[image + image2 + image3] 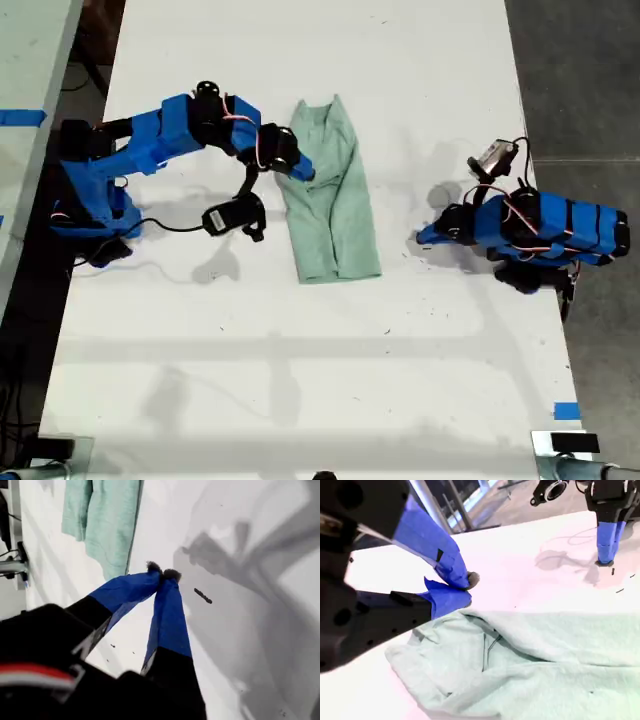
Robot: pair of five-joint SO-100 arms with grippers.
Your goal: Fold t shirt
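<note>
Two arms face each other across the t shirt (330, 195), which lies in the middle of the white counter (300, 380) as a long strip, already doubled lengthwise, narrow at one end and squared off at the other.

My second gripper (466, 590) is above the shirt's long edge, on the side toward the exterior view's left, about a third of the way down from the narrow end. Its blue-taped jaws are drawn together until the tips meet high above the cloth. No cloth is caught between them. It is still on the move.

My first gripper (162, 573) is clenched on nothing, tips low over bare counter, well apart from the shirt on its opposite side, next to a small dark mark (202, 595). It looks parked out of the way, leaving the cloth clear.

The shirt is a pale mint knit, soft and matte, with shallow wrinkles and a raised seam or fold running along it. It should drape limply and drag rather than hold a crease. The counter is smooth, slightly scuffed and glossy enough to carry shadows
</note>
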